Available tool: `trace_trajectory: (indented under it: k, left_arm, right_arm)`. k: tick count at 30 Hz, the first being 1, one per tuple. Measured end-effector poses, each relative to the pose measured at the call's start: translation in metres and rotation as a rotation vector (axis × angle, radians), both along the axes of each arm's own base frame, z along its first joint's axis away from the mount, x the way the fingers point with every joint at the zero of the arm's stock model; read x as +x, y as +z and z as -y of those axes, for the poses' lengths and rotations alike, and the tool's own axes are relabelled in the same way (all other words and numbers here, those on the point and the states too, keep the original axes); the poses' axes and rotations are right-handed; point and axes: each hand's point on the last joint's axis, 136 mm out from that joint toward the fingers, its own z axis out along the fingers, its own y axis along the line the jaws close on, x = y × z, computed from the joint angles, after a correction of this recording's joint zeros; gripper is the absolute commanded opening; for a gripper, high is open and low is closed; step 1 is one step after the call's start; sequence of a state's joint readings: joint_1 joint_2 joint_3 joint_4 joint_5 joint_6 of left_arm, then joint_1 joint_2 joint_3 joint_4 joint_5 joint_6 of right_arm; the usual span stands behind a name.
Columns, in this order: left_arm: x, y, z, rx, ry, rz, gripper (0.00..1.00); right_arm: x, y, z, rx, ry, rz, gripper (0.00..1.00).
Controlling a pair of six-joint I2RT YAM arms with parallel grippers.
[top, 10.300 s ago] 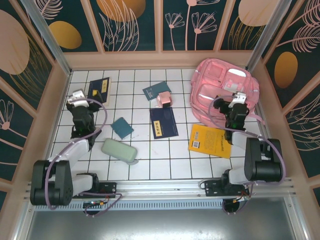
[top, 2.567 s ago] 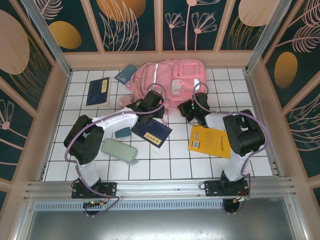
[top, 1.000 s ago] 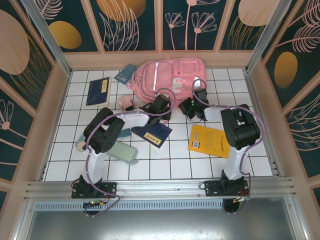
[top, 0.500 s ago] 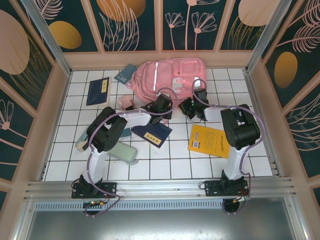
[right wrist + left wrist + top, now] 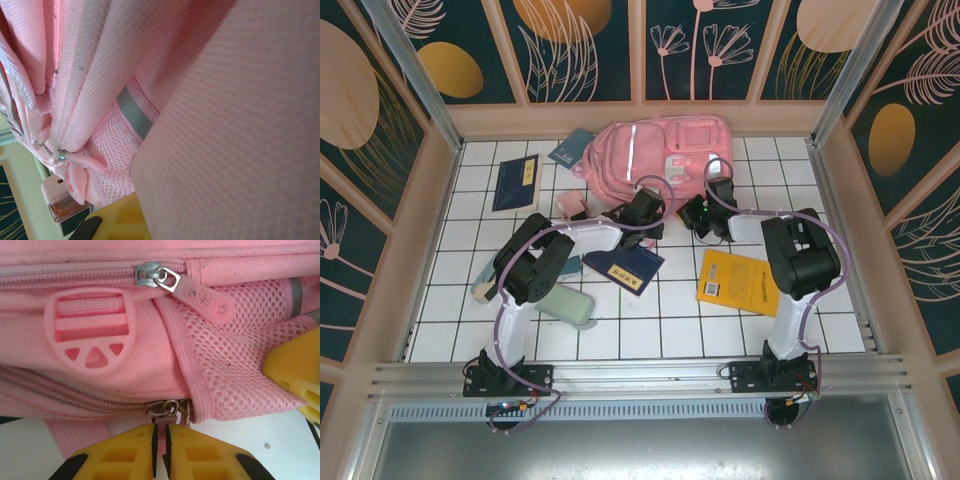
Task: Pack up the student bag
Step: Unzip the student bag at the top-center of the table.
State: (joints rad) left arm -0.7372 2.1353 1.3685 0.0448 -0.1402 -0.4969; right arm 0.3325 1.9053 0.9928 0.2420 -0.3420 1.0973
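The student bag (image 5: 655, 155) lies flat on the white-tiled worktop (image 5: 840, 300), at its far edge, and you will find both hands at the bag's near edge. The left hand (image 5: 159, 432) is closed to a thin slit directly below the bag's lower zipper slider (image 5: 167, 409), pinching the pull that runs down into that slit. Above it on the bag sit a pink buckle (image 5: 90, 325) and an upper zipper pull (image 5: 200, 295). The right hand (image 5: 703, 213) is closed just right of the left hand, one yellow finger (image 5: 292, 372) pressed against the bag's mesh pocket (image 5: 235, 365); it pinches the bag's cloth. A dark blue book (image 5: 630, 265) and a yellow book (image 5: 740, 282) lie near the bag's near side, and a teal book (image 5: 570, 147) touches its left side.
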Motion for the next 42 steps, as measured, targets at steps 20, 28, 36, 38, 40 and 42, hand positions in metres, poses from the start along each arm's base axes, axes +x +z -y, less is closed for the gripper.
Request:
trace_trajectory:
  k: [20, 28, 36, 38, 40, 42]
  left_arm:
    - [0.008, -0.016, 0.005, 0.047, -0.012, -0.018, 0.12]
    - [0.009, -0.014, 0.002, 0.059, 0.000, -0.007, 0.00]
    - [0.003, -0.001, -0.010, 0.072, 0.011, -0.017, 0.00]
    - [0.003, 0.007, -0.017, 0.064, 0.018, -0.015, 0.00]
    - [0.005, 0.015, -0.027, 0.055, 0.033, -0.014, 0.00]
    - [0.008, 0.020, -0.038, 0.050, 0.050, -0.017, 0.00]
  right_arm:
    - [0.002, 0.000, 0.003, 0.000, -0.007, 0.002, 0.00]
    - [0.002, 0.000, 0.004, 0.001, -0.005, 0.002, 0.00]
    - [-0.001, 0.006, 0.014, -0.011, -0.002, 0.009, 0.00]
    - [-0.003, 0.011, 0.021, -0.012, -0.006, 0.016, 0.00]
    - [-0.005, 0.017, 0.030, -0.010, -0.019, 0.022, 0.00]
    - [-0.008, 0.022, 0.039, -0.006, -0.032, 0.029, 0.00]
